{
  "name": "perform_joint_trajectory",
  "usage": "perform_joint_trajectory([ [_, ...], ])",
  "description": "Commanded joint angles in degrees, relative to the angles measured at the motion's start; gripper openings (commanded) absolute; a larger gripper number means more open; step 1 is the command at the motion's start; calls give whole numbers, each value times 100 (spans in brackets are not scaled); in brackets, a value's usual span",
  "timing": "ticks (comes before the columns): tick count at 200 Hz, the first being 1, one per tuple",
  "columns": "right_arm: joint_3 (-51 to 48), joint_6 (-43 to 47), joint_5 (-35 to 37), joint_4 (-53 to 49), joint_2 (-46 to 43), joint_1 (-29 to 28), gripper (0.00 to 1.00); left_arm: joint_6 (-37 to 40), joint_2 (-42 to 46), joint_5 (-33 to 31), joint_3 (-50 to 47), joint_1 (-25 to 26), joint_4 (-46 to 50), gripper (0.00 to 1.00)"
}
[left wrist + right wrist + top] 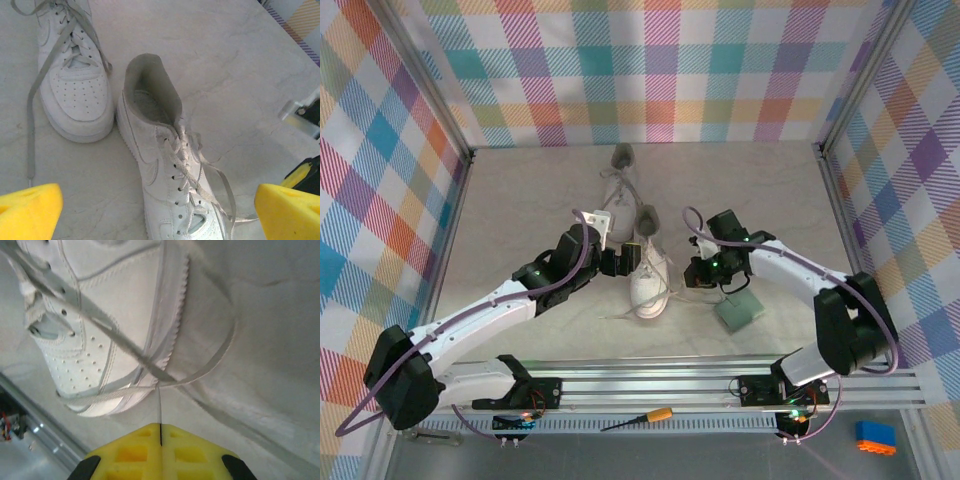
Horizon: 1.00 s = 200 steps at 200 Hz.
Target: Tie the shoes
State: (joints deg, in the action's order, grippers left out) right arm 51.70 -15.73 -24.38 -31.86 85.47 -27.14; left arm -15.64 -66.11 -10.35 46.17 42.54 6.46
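Left pincer (620, 262) is spread wide with nothing in it, hovering just over the near shoe (150, 165). That shoe lies mid-surface (520, 190), and the far shoe (75, 95) is just beside its heel. Both look untied imo. The far shoe's trailing lace (31, 115) runs along the surface on the left, so a low sweep could snag it.

Right pincer (161, 440) is closed together and a thin strip of lace (159, 400) runs into the seam, so it looks clamped on that, by the near shoe's toe. My worry is that nothing pins the shoe. A hard pull drags it instead of tightening, or the lace slips out. Green pad (738, 312) sits near that arm, easy to bump.
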Motion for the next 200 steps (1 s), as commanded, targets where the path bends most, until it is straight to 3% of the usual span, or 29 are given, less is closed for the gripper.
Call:
perform_joint_trajectory([
  [1,325,437,-845,-656,269,-22,0,46,206,-227,-104,-53,206,98],
  [23,618,772,-1133,-1061,669,-11,0,112,367,-310,-186,-97,194,98],
  [88,1164,-467,342,-721,1121,15,0,236,496,-238,-293,-165,190,98],
  [200,1410,-1189,-84,301,2069,-5,0,194,564,-147,-304,-186,224,98],
])
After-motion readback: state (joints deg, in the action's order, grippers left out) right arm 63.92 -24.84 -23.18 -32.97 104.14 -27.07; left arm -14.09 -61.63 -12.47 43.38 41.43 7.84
